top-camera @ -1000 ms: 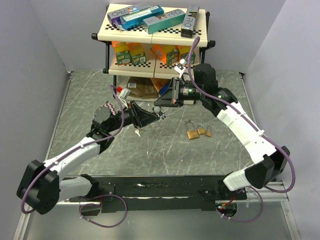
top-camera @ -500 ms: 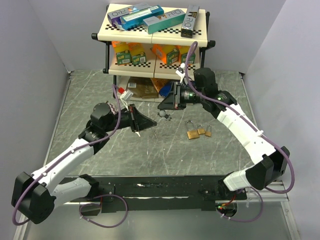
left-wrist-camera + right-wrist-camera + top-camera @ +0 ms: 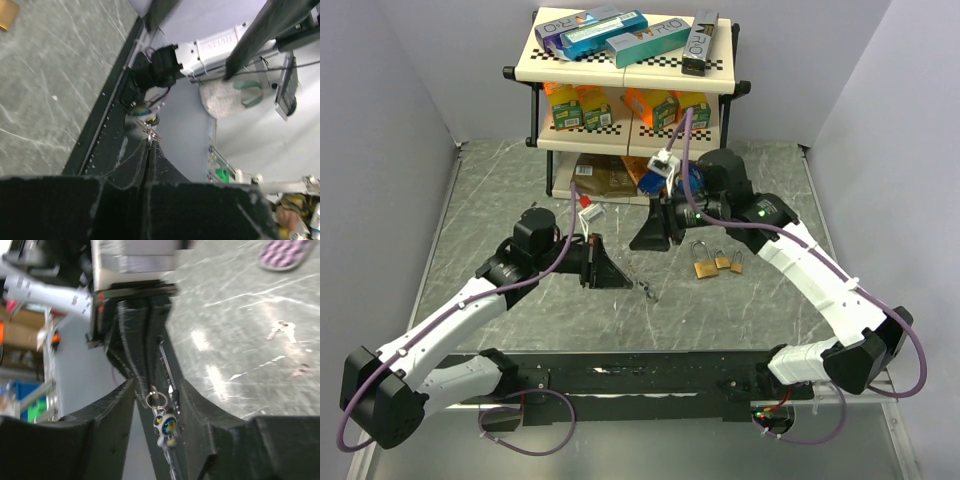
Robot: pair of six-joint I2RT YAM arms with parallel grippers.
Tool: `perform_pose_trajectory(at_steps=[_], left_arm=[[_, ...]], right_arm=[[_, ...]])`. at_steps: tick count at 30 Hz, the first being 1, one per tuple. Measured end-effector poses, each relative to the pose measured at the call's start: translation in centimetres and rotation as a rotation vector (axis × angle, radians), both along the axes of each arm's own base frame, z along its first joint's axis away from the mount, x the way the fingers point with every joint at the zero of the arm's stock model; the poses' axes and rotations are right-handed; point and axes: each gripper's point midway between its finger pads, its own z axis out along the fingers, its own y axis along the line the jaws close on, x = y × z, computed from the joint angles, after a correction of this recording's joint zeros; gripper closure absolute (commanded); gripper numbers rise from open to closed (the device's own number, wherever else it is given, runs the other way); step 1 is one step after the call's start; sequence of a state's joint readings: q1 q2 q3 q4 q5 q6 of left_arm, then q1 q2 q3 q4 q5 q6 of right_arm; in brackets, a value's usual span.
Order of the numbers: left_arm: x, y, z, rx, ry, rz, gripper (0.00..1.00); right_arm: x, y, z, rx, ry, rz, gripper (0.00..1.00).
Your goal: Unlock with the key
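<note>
Keys (image 3: 149,131) on a ring hang from my left gripper (image 3: 149,145), which is pinched tight on them. My right gripper (image 3: 157,385) is partly open, facing them from close by. 3 padlocks (image 3: 704,267) lie on the table (image 3: 500,190), just right of the 2 grippers.

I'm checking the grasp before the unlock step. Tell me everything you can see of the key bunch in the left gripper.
The key bunch is a small silvery split ring carrying a round charm marked blue and yellow; the key blade itself is hard to make out. It dangles from the tips of the left gripper, whose fingers are shut on it, to the left of the brass padlocks. The open right gripper faces it from close by without touching it.
</note>
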State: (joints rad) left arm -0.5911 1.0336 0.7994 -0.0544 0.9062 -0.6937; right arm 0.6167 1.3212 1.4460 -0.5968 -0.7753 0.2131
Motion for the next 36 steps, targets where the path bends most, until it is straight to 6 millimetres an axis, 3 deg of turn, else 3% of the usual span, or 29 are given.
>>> perform_pose_trajectory(at_steps=[10, 22, 36], left_arm=[[-1.0, -0.3, 0.1, 0.000, 0.034, -0.057, 0.99], [-1.6, -0.4, 0.4, -0.005, 0.053, -0.077, 0.99], [-1.5, -0.4, 0.6, -0.007, 0.058, -0.067, 0.99]], right_arm=[[-4.1, 1.9, -2.2, -0.038, 0.035, 0.197, 0.62], [-5.4, 1.8, -3.1, -0.040, 0.075, 0.257, 0.74], [-5.9, 1.9, -3.5, -0.032, 0.111, 0.292, 0.65]])
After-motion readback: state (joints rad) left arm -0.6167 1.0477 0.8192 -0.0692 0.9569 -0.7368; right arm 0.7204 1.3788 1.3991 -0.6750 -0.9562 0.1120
